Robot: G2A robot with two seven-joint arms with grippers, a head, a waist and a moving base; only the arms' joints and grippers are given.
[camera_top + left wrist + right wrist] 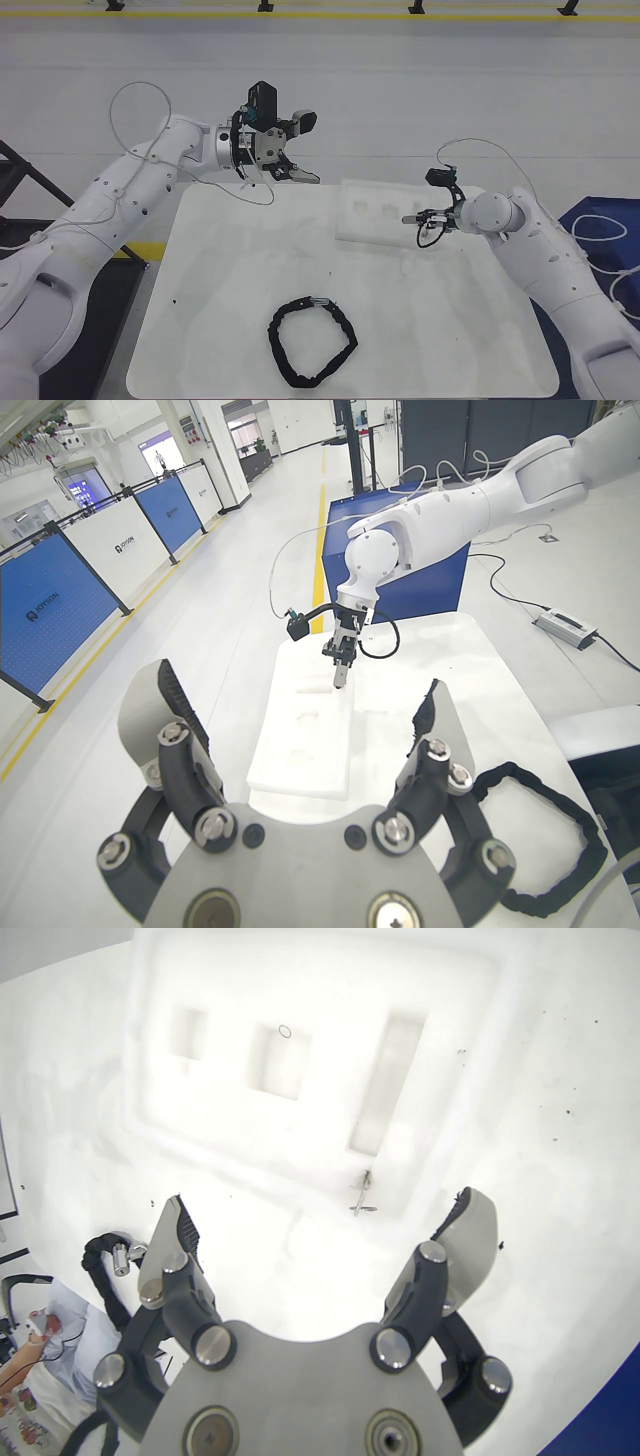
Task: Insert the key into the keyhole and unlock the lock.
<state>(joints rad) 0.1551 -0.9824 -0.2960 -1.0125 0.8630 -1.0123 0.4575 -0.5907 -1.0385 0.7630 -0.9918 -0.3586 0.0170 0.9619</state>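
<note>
Your left gripper is held above the far edge of the counter, a little left of its middle, jaws wide apart and holding nothing. Your right gripper points down at the white foam tray, which lies by the far edge on the counter's right half. Its jaws are also apart and empty. The tips do not touch the foam. The key, small and metal, rests on the tray surface just beside one end of the long slot. In the right wrist view it sits ahead of the gap between the jaws and touches neither. The lock is a black sleeved loop with a short metal cylinder joining its ends. It lies flat near the near edge, about midway along it, well apart from the tray and from both grippers. The cylinder is on the side of the loop toward the tray. The key is not in the lock.
</note>
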